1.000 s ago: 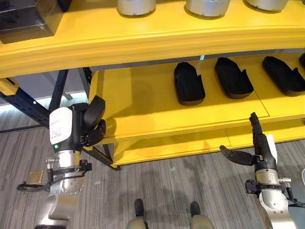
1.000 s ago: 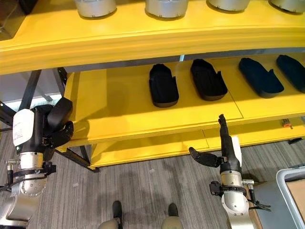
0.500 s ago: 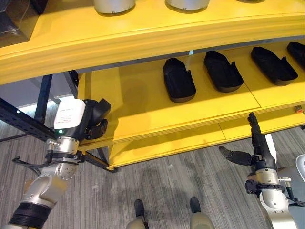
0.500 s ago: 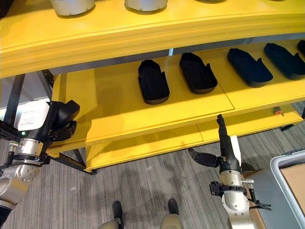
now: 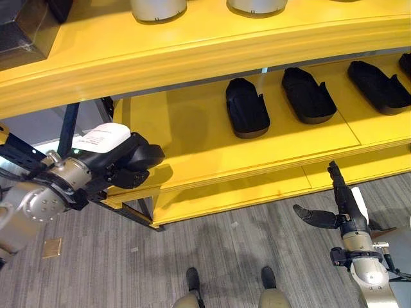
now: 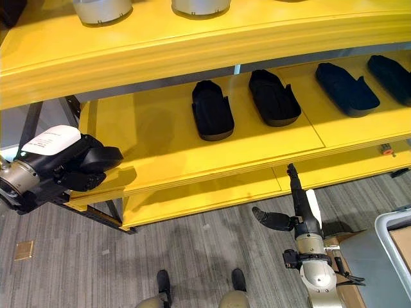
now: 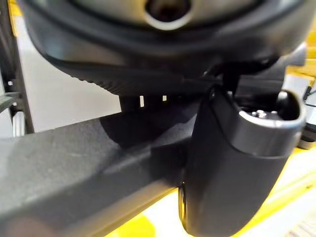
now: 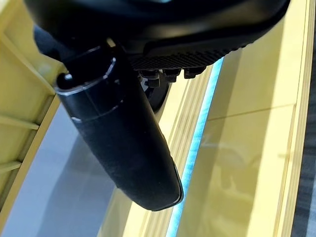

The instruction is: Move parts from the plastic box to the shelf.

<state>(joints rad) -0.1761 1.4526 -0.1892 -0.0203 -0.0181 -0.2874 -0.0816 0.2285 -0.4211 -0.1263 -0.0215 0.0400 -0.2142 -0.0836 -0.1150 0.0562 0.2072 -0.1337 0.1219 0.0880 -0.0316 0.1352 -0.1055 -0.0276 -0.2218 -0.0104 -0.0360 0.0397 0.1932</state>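
A: Status on the move?

B: Four black parts lie in a row on the yellow shelf [image 5: 192,138] middle level; nearest one [image 5: 247,109], next [image 5: 308,95], then two more toward the right [image 5: 379,85]. Judging by that, several placements are done.

A: Plastic box?

B: Grey box corner [image 6: 392,231] sits at the lower right on the floor side, well apart from the shelf. Can't see inside it, so can't say how many parts are left.

A: Robot hands carrying anything?

B: Left robot hand [image 5: 131,168] is at the left end of the middle shelf, by the front edge, fingers curled in. Black part visible in it, looks closed on that. Right robot hand [image 5: 339,206] hangs below the shelf front, fingers straight up, thumb spread to the side, holding nothing.

A: So mid-cycle?

B: Likely mid-placement; next part is already in the left hand. Grey round things [image 5: 157,8] on the top level, untouched.
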